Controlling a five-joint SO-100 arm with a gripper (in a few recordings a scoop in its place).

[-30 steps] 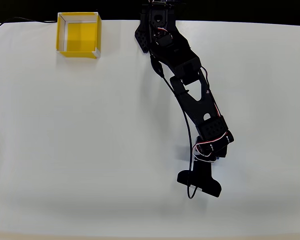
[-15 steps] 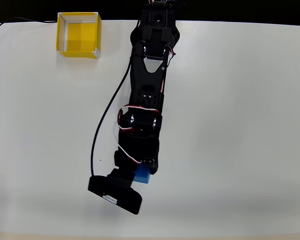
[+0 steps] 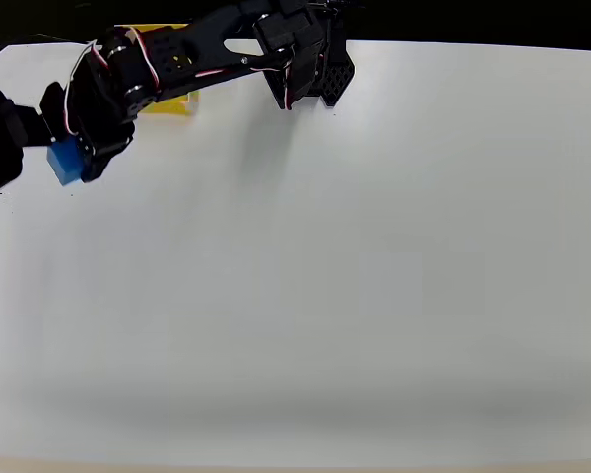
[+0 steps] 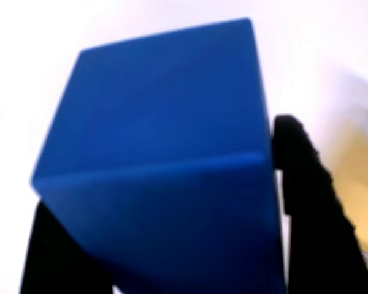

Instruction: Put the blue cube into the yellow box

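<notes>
Gripping the blue cube (image 4: 159, 159) between its fingers, the claw (image 3: 67, 163) hangs above the desk (image 3: 374, 276) at the overhead view's left edge; the yellow box (image 3: 172, 99), partly hidden under the arm, lies up-right of it.

blue cube (image 4: 153, 165) bright blue | hand (image 3: 64, 148) black | yellow box (image 3: 172, 99) yellow

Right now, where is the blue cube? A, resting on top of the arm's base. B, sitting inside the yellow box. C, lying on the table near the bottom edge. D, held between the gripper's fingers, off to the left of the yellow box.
D: the wrist view shows the blue cube clamped between the black fingers, and overhead it sits left of the yellow box.
</notes>
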